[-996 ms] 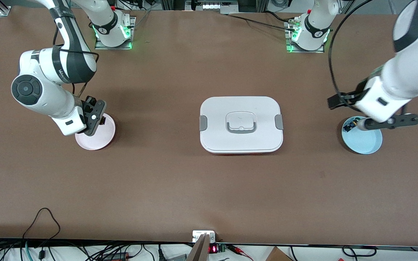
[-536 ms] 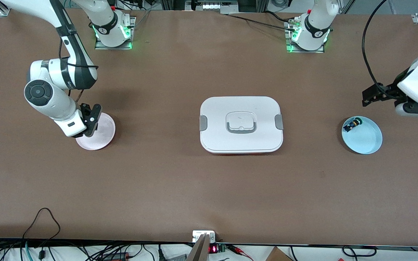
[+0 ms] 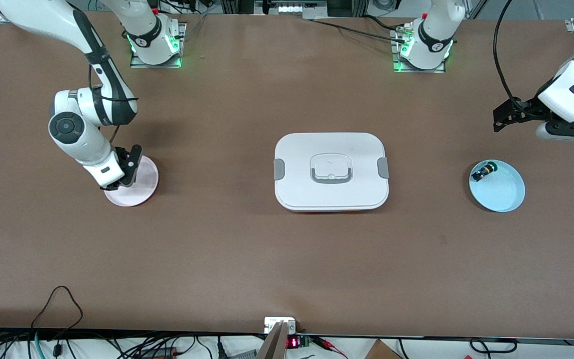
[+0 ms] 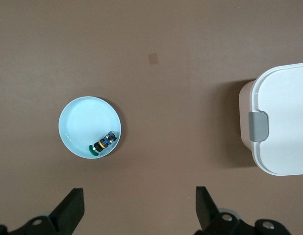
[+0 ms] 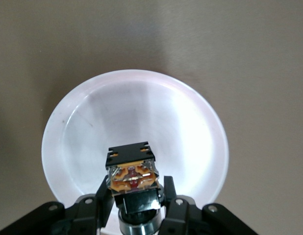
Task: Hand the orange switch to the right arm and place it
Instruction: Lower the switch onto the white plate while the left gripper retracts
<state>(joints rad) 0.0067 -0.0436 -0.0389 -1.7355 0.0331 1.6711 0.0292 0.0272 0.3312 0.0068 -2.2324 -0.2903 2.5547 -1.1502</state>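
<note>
Only the right wrist view shows the orange switch [image 5: 131, 171]: the right gripper [image 5: 137, 198] has its fingers closed on it over the pink plate [image 5: 190, 117], black terminal block up, amber translucent body beneath. In the front view, the right gripper [image 3: 120, 175] hides the switch above the pink plate [image 3: 142, 187]. The left gripper [image 3: 508, 115], fingers spread wide and holding nothing, hangs over bare table near the blue plate [image 3: 503, 192], which holds a green-capped switch [image 4: 103, 143]. A white box [image 3: 331, 172] sits mid-table.

Front cam high, facing my bases. My left wrist cam looks straight down from height, shares blue dish [image 4: 89, 127] [image 3: 497, 186]. Right wrist cam close over pink dish [image 5: 134, 147] [image 3: 137, 187].
</note>
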